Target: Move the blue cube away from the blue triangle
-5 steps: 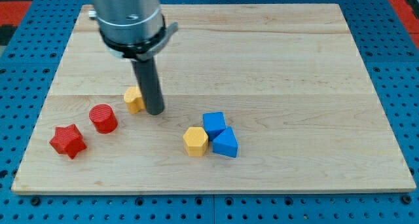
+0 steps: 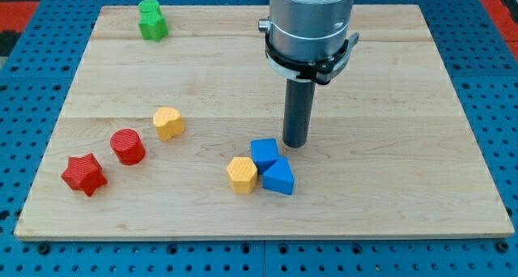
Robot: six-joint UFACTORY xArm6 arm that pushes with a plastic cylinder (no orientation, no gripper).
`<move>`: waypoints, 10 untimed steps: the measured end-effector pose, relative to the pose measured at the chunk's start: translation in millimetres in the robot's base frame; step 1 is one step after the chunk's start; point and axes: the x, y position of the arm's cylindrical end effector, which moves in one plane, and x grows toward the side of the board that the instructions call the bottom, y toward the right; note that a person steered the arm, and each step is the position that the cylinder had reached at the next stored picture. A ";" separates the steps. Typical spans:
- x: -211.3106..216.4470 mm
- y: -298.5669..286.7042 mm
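The blue cube (image 2: pixel 265 153) sits on the wooden board (image 2: pixel 388 107) at the lower middle, touching the blue triangle (image 2: pixel 278 178) just below and to its right. A yellow hexagonal block (image 2: pixel 241 174) touches both from the left. My tip (image 2: pixel 295 143) stands just right of and slightly above the blue cube, very close to its upper right corner. I cannot tell whether it touches the cube.
A yellow block (image 2: pixel 168 122), a red cylinder (image 2: pixel 127 146) and a red star (image 2: pixel 84 174) lie in a row at the lower left. A green block (image 2: pixel 151 20) sits at the top left. The board's edges border a blue pegboard.
My tip has moved right, from beside the yellow block at the left to the blue cube's upper right. The green block is now uncovered. No block has moved.
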 end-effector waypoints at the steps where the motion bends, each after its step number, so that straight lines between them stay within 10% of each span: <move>1: -1.0 0.0; 10: 39.9 -9.5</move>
